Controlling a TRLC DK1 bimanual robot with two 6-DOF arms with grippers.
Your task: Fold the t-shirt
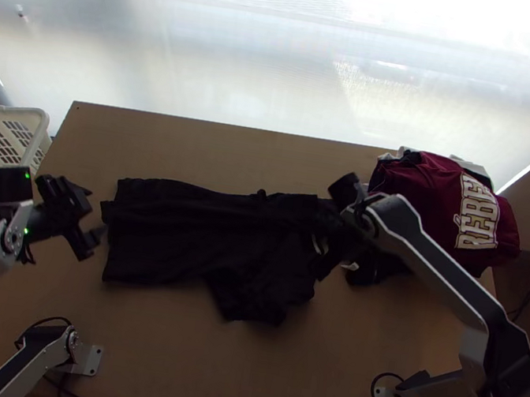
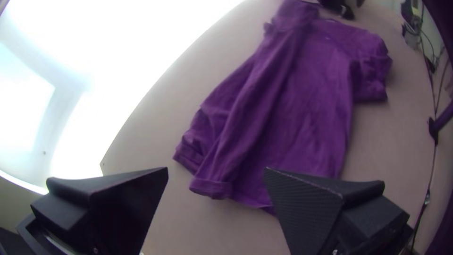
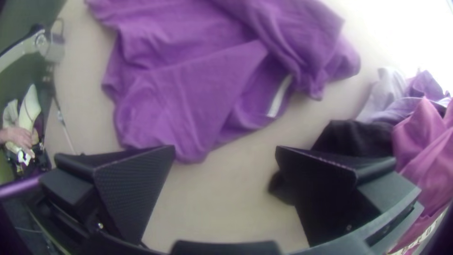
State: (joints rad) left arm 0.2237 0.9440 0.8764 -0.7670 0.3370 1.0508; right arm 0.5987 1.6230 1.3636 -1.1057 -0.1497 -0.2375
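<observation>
A dark t-shirt [image 1: 188,235] lies across the table's middle, hem to the left, collar to the right, its upper side folded over lengthwise. It looks purple in both wrist views: the shirt [image 2: 302,113] and its collar end [image 3: 188,85]. The left gripper [image 1: 93,225] is just off the hem end; its fingers stand apart with nothing held, and in its own view the left gripper [image 2: 214,172] faces the hem. Above the collar end is the right gripper [image 1: 336,229]. In the right wrist view the right gripper [image 3: 226,151] has parted fingers, nothing between them.
A pile of clothes with a maroon garment [image 1: 440,201] covers the table's right back corner; a black garment [image 3: 354,139] lies at its near side. A white basket stands beyond the left edge. Bare table [image 1: 300,387] shows in front of the shirt.
</observation>
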